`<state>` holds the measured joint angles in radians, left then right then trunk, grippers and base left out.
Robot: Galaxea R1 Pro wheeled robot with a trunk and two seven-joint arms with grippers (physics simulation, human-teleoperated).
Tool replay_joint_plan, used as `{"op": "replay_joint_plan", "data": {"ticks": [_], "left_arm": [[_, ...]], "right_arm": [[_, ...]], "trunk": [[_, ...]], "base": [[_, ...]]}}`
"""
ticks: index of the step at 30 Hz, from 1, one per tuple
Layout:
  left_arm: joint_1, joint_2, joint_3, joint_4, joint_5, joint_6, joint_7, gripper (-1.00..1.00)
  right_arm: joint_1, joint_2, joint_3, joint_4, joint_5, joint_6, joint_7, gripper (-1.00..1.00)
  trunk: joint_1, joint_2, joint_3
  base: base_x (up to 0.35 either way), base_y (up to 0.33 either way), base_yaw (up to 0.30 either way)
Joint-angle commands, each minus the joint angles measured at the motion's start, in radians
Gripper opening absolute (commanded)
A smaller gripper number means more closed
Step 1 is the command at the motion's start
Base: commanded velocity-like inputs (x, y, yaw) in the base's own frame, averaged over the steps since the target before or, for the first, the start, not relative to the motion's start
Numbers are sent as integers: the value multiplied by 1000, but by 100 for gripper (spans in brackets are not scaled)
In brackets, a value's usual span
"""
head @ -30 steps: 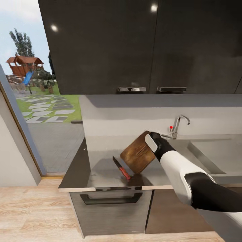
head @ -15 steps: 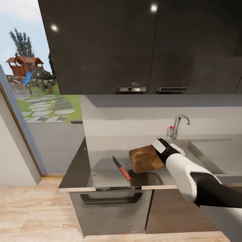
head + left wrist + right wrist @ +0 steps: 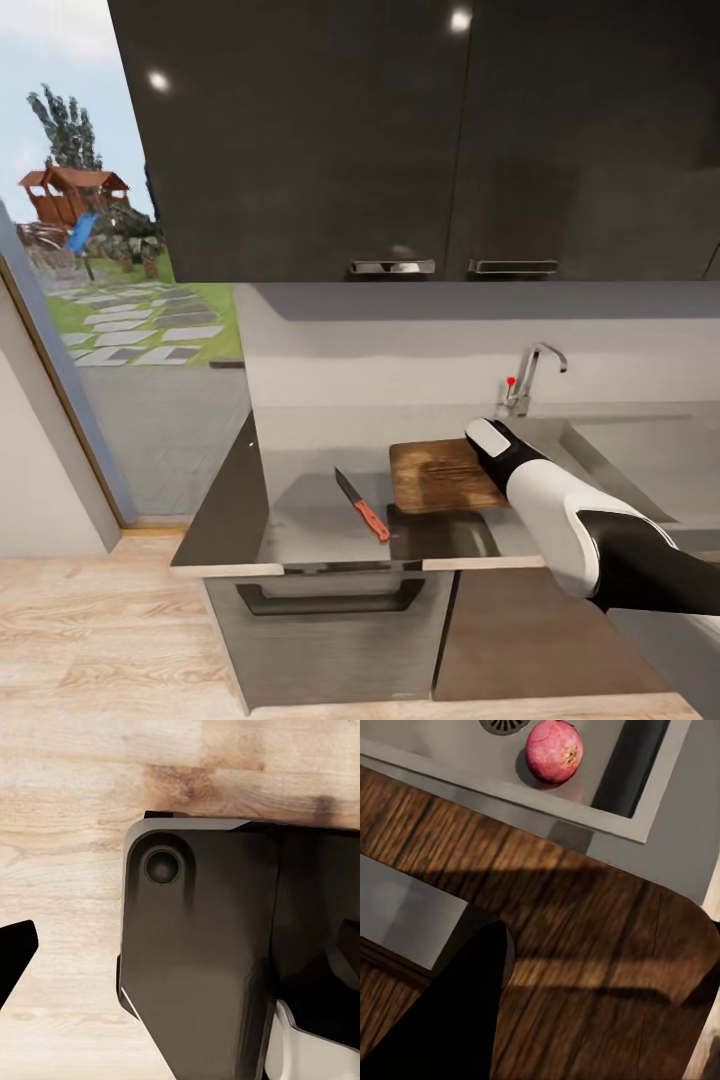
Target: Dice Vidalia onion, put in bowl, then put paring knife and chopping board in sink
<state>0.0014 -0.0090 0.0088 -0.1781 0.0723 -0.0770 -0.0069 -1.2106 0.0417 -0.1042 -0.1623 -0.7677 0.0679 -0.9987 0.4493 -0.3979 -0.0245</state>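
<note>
We are working at the countertop [image 3: 300,500]; the sink [image 3: 640,450] lies just beyond our right claw [image 3: 487,440]. The chopping board [image 3: 440,475] is pinched in that claw, held about level over the counter. The onion [image 3: 554,751] is sitting undiced in the basin, the paring knife [image 3: 362,505] untouched beside. Early stage: dicing, bowl and sink drop-off remain. Left claw: can't tell.

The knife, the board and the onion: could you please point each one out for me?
knife [image 3: 362,506], head view, where blade meets red handle.
board [image 3: 442,476], head view, middle of its top face.
onion [image 3: 554,751], right wrist view, centre of its skin.
</note>
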Motion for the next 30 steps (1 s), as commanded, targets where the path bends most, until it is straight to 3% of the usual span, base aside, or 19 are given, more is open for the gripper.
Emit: {"op": "replay_joint_plan", "data": {"ticks": [1,15,22,30], "left_arm": [[0,0,0,-1,8,-1,-1,100],[0,0,0,-1,8,-1,-1,100],[0,0,0,-1,8,-1,-1,100],[0,0,0,-1,8,-1,-1,100]], "right_arm": [[-1,0,-8,-2,6,7,-3,-100],[0,5,-6,0,1,6,3,-100],[1,2,-8,8,3,6,53,-100],[0,0,-8,10,4,5,58,-100]], "trunk": [[1,-2,-2],[1,-2,-2],[1,-2,-2],[1,-2,-2]], "base": [[24,0,0],[5,0,0],[137,82,0],[23,11,0]]}}
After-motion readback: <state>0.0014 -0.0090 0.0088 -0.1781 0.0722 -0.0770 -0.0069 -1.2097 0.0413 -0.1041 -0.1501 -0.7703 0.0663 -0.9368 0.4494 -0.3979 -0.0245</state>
